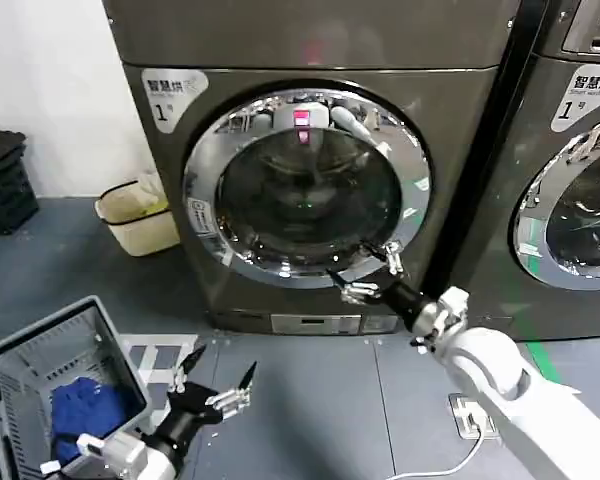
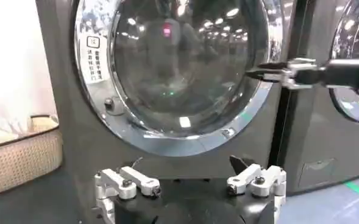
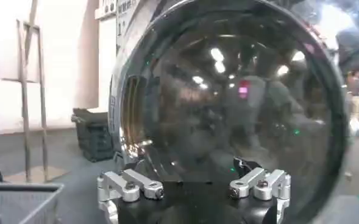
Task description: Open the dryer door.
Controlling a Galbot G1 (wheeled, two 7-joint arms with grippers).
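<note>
Presently: dryer door (image 1: 305, 190), round glass in chrome ring, shut on the front of the dryer (image 1: 170, 200); right gripper (image 1: 372, 272) at the door's lower right rim, fingers apart; left gripper (image 1: 216, 380) low over the floor beside the laundry basket (image 1: 20, 370), fingers spread, empty.

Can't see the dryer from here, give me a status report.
Right gripper open at dryer door lower right rim. Left gripper open, low, idle. Door looks shut. Nothing blocking.

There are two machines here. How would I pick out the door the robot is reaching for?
Find the dark grey dryer labelled 1, left of its twin. On its front sits the round glass door with a chrome ring. The right gripper is open at its lower right rim; the neighbour's door has none.
</note>
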